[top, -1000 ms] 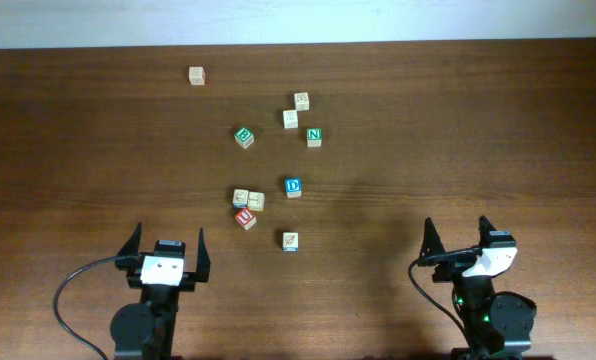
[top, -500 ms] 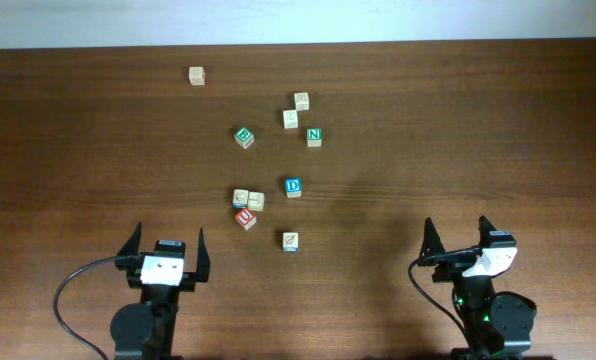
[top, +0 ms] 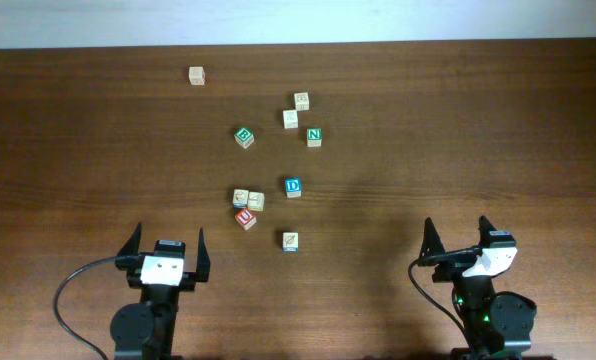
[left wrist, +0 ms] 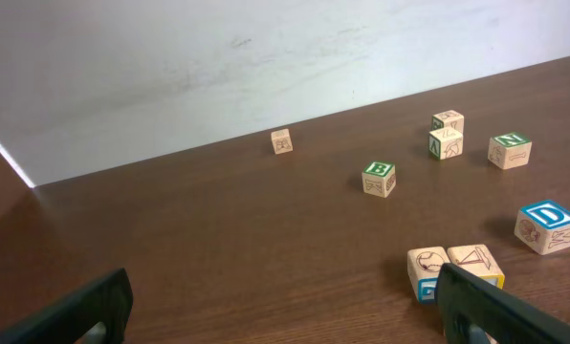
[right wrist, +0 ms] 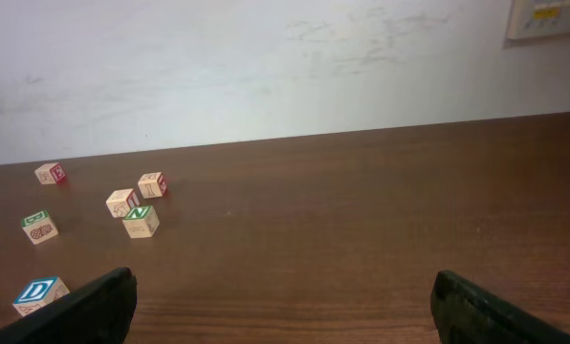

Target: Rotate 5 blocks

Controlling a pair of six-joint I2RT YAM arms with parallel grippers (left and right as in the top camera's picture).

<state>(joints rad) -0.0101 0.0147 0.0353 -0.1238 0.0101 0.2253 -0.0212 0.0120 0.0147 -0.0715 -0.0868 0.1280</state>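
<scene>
Five blocks lie near the table's middle: a blue D cube, a red U cube, two pale cubes touching side by side, and a lone pale cube. The left wrist view shows the D cube and the pale pair at its right; its right finger hides the U cube. My left gripper stands open near the front edge, left of the cubes and holding nothing. At the front right my right gripper is open and empty, with the D cube far to its left.
Farther back stand a green B cube, a green N cube and two pale cubes. One more pale cube sits alone at the back left. A white wall runs behind the table's far edge.
</scene>
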